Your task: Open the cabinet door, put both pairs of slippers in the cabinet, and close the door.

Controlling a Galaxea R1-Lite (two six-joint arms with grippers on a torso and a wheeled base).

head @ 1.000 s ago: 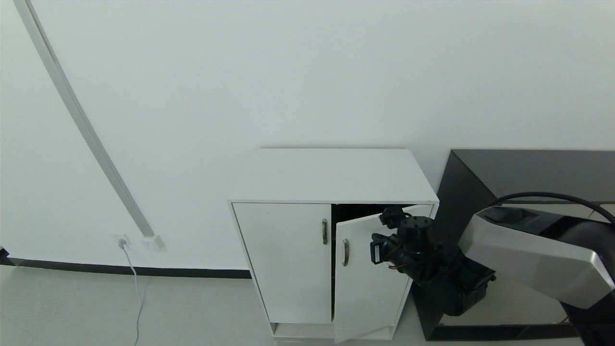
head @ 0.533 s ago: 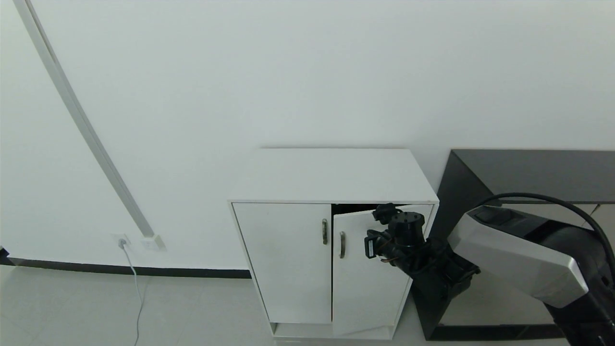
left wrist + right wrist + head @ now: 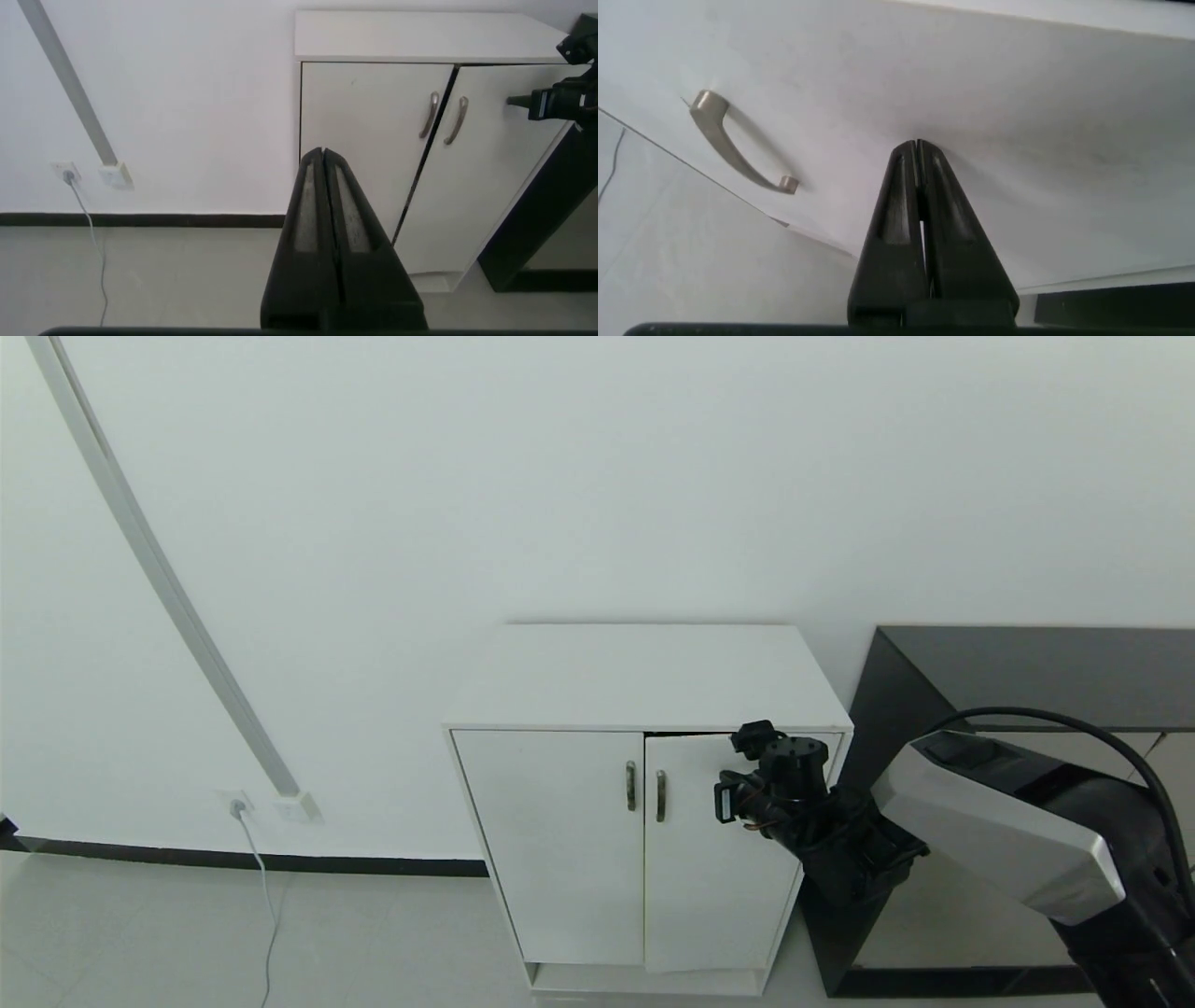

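Door (image 3: 714, 868) has swung nearly shut, right gripper (image 3: 918, 147) against it. Left gripper (image 3: 322, 154) and right: jaws clenched, empty. Grey floor (image 3: 140, 933), white wall (image 3: 560, 476).

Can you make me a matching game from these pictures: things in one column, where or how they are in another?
1 right gripper
2 left gripper
3 wall socket
4 black unit

A beside the cabinet, on the robot's right
B shut, tip against the right door
C shut, away from the cabinet
D cable plugged in

Pairs: 1-B, 2-C, 3-D, 4-A
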